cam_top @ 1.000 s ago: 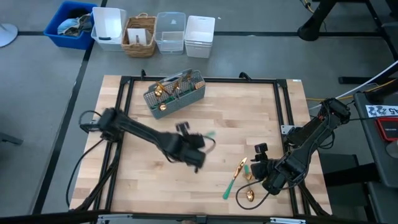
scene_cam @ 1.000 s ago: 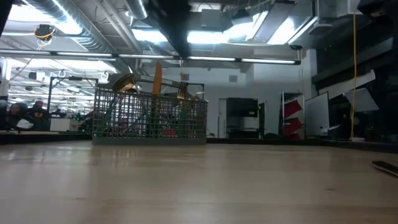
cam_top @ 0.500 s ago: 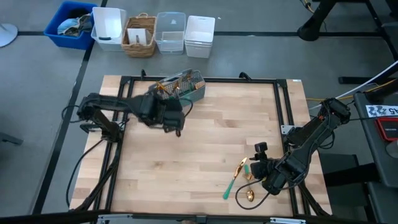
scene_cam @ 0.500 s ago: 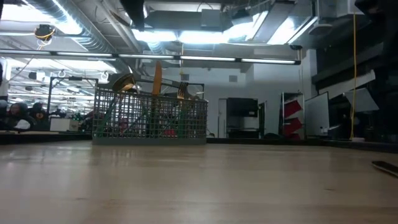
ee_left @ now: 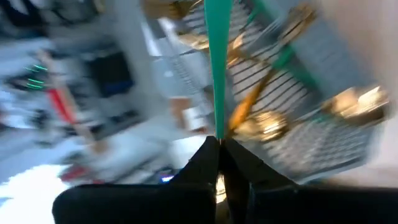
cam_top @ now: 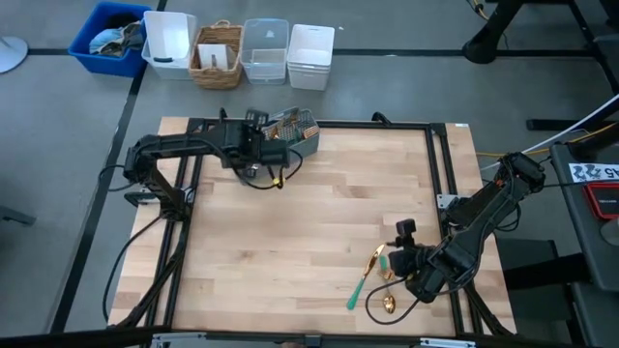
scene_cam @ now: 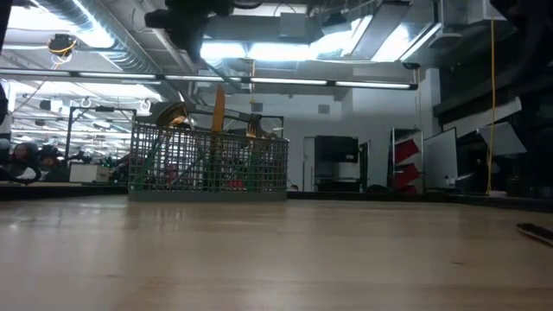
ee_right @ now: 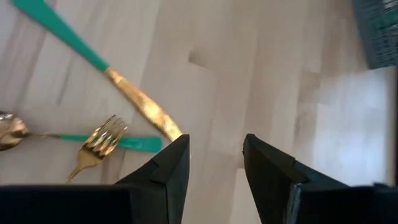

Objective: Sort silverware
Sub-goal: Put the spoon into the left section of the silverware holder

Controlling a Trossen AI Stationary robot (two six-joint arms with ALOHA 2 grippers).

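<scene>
The grey mesh caddy (cam_top: 290, 130) stands at the table's far edge, left of middle, with several gold-and-teal pieces standing in it (scene_cam: 207, 164). My left gripper (cam_top: 274, 164) hovers at its near-left side, shut on one piece of silverware (ee_left: 217, 62). A knife (cam_top: 366, 276), a fork (cam_top: 386, 269) and a spoon (cam_top: 387, 304) lie flat on the wood at the near right. My right gripper (cam_top: 401, 259) is open just beside them; its wrist view shows the knife (ee_right: 106, 68), the fork (ee_right: 99, 146) and the spoon (ee_right: 9, 130). My left gripper pinches the piece between its two fingertips where the teal handle (ee_left: 217, 127) meets the gold part. The handle sticks out across the fingers, back up toward the wrist camera. The piece is lifted clear of the table.
Beyond the table's far edge stand a blue bin (cam_top: 111, 34), white bins (cam_top: 309, 56), a wicker basket (cam_top: 218, 53) and a clear tub (cam_top: 264, 48). A black frame (cam_top: 440, 164) rims the wooden top. Bare wood (cam_top: 319, 222) lies between the two arms.
My left arm has swung from the table's middle toward the far left, up to the caddy, carrying the teal-handled piece with it. The right arm and the three pieces beside it have kept still.
</scene>
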